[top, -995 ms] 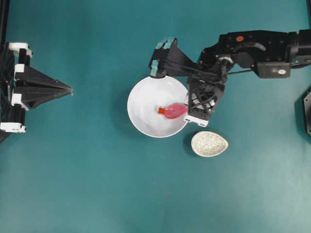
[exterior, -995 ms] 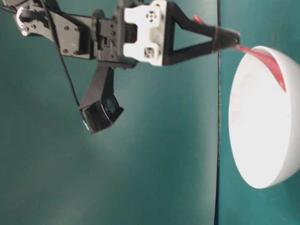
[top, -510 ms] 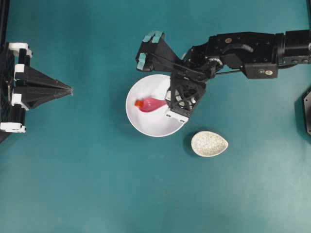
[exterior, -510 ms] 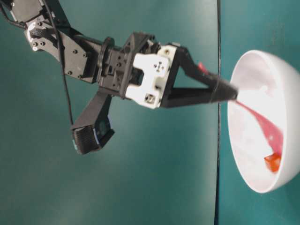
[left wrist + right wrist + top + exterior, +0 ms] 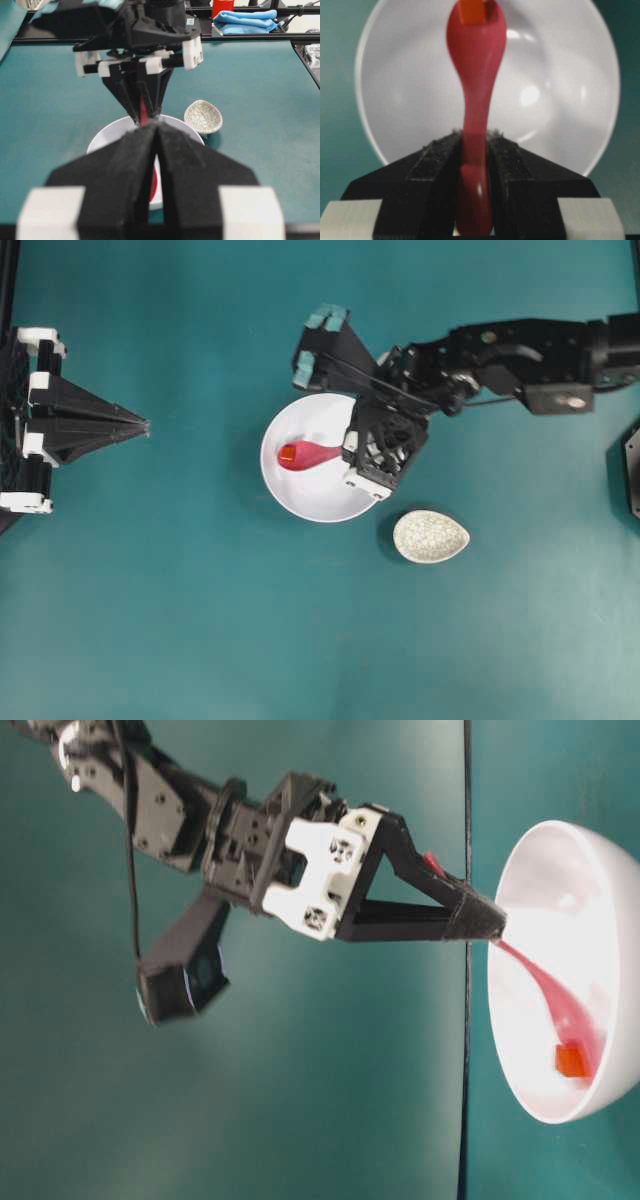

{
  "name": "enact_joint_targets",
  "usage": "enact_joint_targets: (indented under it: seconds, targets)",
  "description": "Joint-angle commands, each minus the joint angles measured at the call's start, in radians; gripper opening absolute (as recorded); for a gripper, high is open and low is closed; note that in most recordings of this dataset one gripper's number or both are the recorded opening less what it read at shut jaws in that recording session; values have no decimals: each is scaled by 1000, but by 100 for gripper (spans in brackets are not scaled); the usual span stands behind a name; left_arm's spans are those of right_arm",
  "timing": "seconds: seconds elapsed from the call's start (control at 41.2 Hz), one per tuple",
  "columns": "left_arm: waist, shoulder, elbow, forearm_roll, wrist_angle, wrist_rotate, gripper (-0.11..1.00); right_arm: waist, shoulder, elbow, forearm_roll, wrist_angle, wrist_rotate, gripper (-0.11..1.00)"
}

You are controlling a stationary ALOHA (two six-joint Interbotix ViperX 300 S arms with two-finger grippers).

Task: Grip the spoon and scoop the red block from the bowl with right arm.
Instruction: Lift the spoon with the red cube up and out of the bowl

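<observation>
Right end effector (image 5: 345, 452), seen from overhead, clamps the glossy pink spoon (image 5: 312, 454) over the round white bowl (image 5: 300, 498); the red block (image 5: 287, 453) sits at the scoop's tip; table-level, the cube (image 5: 571, 1061) lies low against the smooth wall, so lifting it out looks undone; left wrist view shows the left end effector (image 5: 155, 131) pinched shut, empty; right wrist view shows felt-like pads (image 5: 436, 155) squeezing the handle.

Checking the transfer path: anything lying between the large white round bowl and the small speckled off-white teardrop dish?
Nothing: overhead shows only bare teal table between bowl and dish.
</observation>
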Motion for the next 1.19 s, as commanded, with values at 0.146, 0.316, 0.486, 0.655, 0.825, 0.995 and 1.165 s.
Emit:
enact_joint_targets:
  seconds: [0.146, 0.316, 0.486, 0.655, 0.825, 0.995, 1.165]
  targets:
    - [-3, -2, -12, 3, -5, -11, 0, 6, -190, 232, -2, -313, 0, 22]
    - [-3, -5, -14, 3, -5, -14, 0, 6, -347, 377, -2, -430, -2, 22]
    - [-3, -12, -14, 2, -5, -14, 0, 5, -489, 400, -3, -434, -8, 22]
    - [-3, -18, -14, 2, -3, -14, 0, 5, -568, 365, -9, -400, -8, 22]
    - [-3, -23, -14, 2, 0, -14, 0, 6, -584, 316, -17, -344, -8, 22]
    - [-3, -26, -15, 2, 12, -15, 0, 5, -577, 299, -17, -344, -6, 22]
    - [-3, -35, -18, 2, 17, -18, 0, 5, -574, 296, -18, -342, -5, 22]
